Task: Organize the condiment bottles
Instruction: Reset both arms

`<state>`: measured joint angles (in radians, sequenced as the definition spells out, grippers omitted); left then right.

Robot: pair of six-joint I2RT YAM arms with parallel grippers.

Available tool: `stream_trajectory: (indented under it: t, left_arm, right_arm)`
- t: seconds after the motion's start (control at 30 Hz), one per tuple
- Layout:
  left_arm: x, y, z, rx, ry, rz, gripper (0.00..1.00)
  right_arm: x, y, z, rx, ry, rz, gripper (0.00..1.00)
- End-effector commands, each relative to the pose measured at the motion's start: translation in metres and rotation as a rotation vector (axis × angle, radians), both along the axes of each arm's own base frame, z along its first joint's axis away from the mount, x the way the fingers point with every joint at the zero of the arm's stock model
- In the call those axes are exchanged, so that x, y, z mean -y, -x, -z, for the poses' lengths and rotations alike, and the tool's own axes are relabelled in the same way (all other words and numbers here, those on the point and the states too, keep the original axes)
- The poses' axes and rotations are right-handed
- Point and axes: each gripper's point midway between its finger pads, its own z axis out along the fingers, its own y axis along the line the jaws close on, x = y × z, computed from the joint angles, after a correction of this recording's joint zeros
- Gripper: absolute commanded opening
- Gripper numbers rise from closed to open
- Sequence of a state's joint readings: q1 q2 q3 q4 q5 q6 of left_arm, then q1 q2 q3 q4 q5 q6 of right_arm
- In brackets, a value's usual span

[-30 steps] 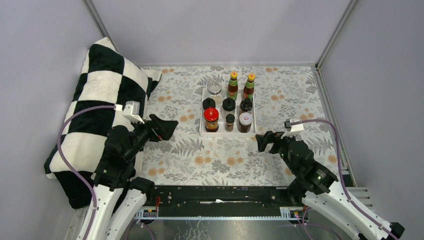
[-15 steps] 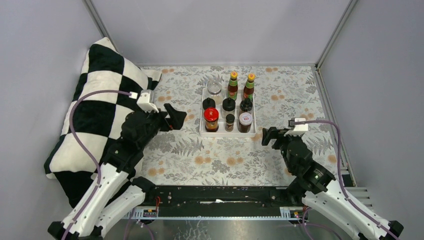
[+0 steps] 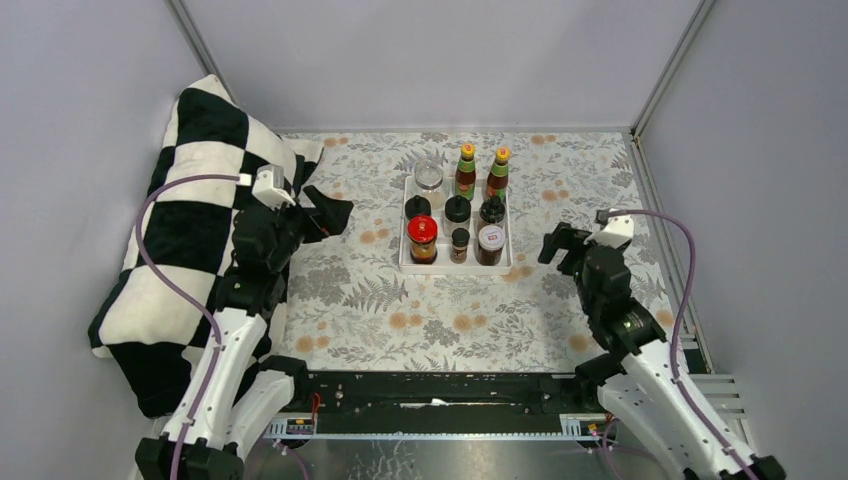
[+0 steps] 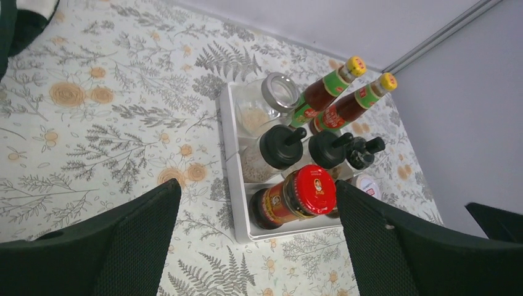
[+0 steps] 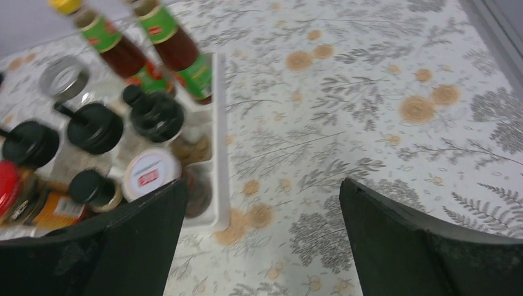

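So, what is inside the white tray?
The white tray holds nine containers: a clear-lidded jar and two tall red-sauce bottles at the back, three black-capped jars in the middle, a red-lidded jar, small black-lidded jar and white-lidded jar in front. Its floor is mostly hidden.

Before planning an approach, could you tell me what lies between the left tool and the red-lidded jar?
In the top view, only bare floral cloth and the side wall of the white tray lie between the left tool and the red-lidded jar.
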<state>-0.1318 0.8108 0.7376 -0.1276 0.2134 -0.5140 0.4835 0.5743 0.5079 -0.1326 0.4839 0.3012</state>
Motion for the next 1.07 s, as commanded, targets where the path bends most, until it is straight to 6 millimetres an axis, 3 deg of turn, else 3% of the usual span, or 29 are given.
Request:
stream_trajectory:
  t: [0.0, 0.1, 0.27, 0.6, 1.03]
  left_arm:
    - [-0.002, 0.006, -0.028, 0.104, 0.003, 0.007, 0.99]
    - [-0.01, 0.01, -0.029, 0.105, -0.041, -0.023, 0.99]
    - [-0.019, 0.013, -0.031, 0.112, -0.084, -0.057, 0.99]
    - [-0.013, 0.014, -0.031, 0.103, -0.06, -0.031, 0.99]
    - [-0.012, 0.014, -0.029, 0.089, -0.064, -0.02, 0.99]
  right_arm:
    - [0.014, -0.022, -0.01, -0.021, -0.179, -0.025, 1.0]
    - [0.033, -0.033, 0.001, -0.084, -0.287, -0.016, 1.0]
    - [0.041, -0.036, 0.02, -0.234, -0.275, 0.039, 1.0]
    - [0.036, -0.024, -0.022, -0.03, -0.269, -0.019, 1.0]
    - [0.018, -0.028, -0.02, -0.038, -0.305, -0.114, 1.0]
